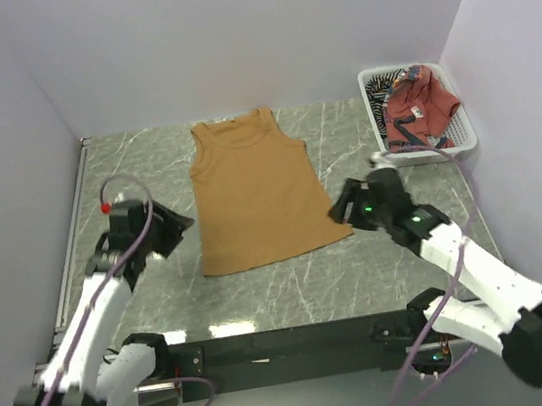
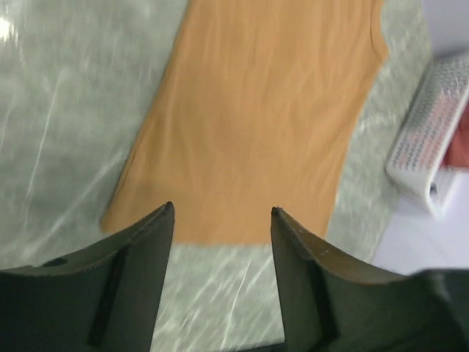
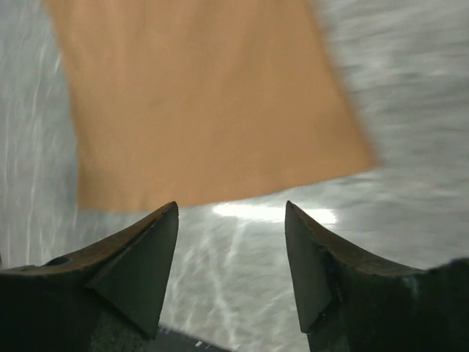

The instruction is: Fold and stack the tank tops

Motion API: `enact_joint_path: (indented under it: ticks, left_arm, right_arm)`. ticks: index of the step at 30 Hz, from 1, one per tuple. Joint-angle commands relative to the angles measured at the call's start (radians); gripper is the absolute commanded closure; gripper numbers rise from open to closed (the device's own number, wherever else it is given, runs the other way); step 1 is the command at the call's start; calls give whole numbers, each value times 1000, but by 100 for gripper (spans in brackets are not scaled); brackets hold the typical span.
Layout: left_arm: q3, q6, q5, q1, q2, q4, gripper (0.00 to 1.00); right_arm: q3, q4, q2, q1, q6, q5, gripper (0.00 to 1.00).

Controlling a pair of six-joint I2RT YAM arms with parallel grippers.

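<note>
The mustard-tan tank top [image 1: 257,190] lies spread flat on the marble table, straps toward the back wall. The brick-red tank top [image 1: 418,110] is bunched in the white basket [image 1: 459,141], with a bit of striped tank top [image 1: 385,81] peeking behind it. My left gripper [image 1: 181,226] hovers just left of the tan top's lower left corner, open and empty; in the left wrist view the tan top [image 2: 256,110] lies past the gripper [image 2: 222,213]. My right gripper [image 1: 340,205] is by the lower right corner, open and empty; the tan top's hem [image 3: 205,95] shows ahead of the gripper [image 3: 231,207].
The white mesh basket stands at the back right corner against the wall and also shows in the left wrist view [image 2: 432,139]. Walls enclose the table on three sides. The black arm rail [image 1: 291,342] runs along the near edge.
</note>
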Motion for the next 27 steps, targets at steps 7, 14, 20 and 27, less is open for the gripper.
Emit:
enact_joint_path:
  ticks: [7,14,20,27]
  left_arm:
    - [480,136,-159,111,620,96,51]
    - [663,136,-170,169,812,78,54]
    - [680,141,-153,170,809,76,54]
    - [657,147,-124,200,802,96,55]
  right_arm:
    - [369,138,513,551,131,244,47]
    - [773,74,951,744,122,273,59]
    - [981,-3,1143,824,110,321,60]
    - [1113,-81,1286,850,98,365,59]
